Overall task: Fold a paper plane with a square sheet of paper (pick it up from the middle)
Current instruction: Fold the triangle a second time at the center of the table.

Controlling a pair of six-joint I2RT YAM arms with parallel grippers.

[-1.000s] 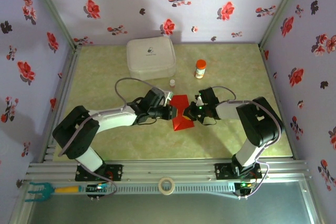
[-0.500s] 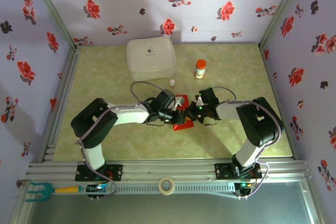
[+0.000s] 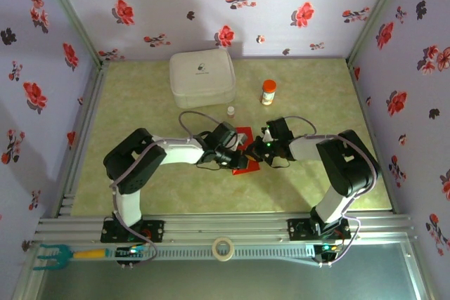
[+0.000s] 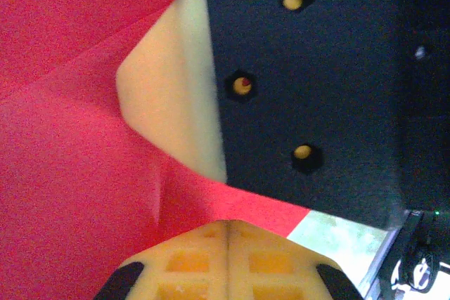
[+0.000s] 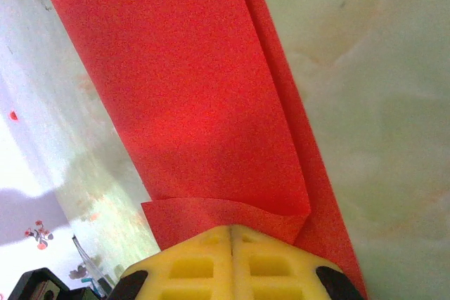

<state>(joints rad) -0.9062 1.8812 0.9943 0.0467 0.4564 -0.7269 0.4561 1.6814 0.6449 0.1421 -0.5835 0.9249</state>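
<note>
On the green table (image 3: pixel 140 103), in front of the white case (image 3: pixel 202 77), the left gripper (image 3: pixel 235 154) and right gripper (image 3: pixel 256 150) meet over the folded red paper (image 3: pixel 244 167). Its long axis runs from the case side toward the near edge. Both 2 claws are closed tight, tips on the paper from opposite sides; whether either pinches it I cannot tell.

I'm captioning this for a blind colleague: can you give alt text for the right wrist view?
A folded sheet of bright red paper runs diagonally up from the right gripper, whose yellow fingers are shut on its curled near edge. Pale green marbled table lies beneath.
</note>
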